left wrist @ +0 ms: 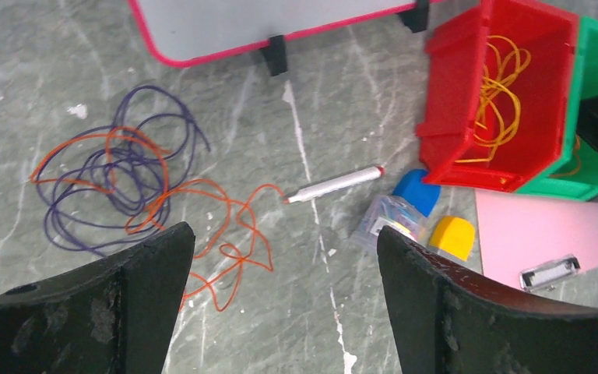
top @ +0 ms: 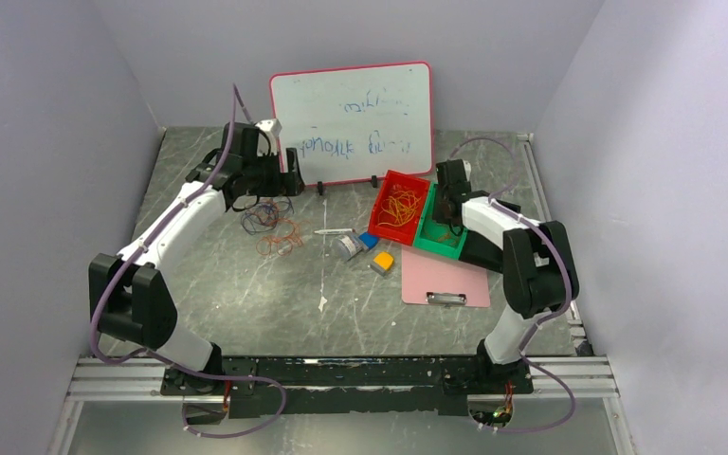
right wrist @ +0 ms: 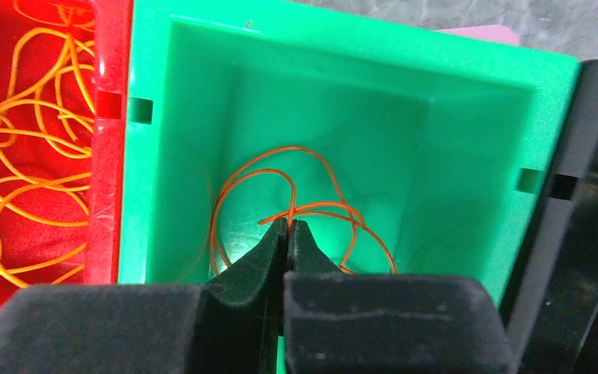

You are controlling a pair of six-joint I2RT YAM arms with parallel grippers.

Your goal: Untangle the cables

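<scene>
A loose tangle of dark purple cable (left wrist: 124, 167) and orange cable (left wrist: 218, 218) lies on the grey table; in the top view it is left of centre (top: 270, 227). My left gripper (left wrist: 284, 234) is open and empty and hovers above the table just right of the tangle (top: 289, 180). Yellowish cables (left wrist: 498, 86) lie in the red bin (left wrist: 444, 117). My right gripper (right wrist: 289, 224) is down inside the green bin (right wrist: 467, 156), shut on a thin orange cable (right wrist: 300, 147) whose loops rest on the bin floor. In the top view the right gripper (top: 444, 226) is over that bin.
A whiteboard (top: 351, 123) stands at the back. A white marker (left wrist: 335, 185), a small clear box (left wrist: 389, 220), a blue block (left wrist: 416, 191) and a yellow block (left wrist: 452, 236) lie between the tangle and the bins. A pink clipboard (top: 445, 280) lies front right.
</scene>
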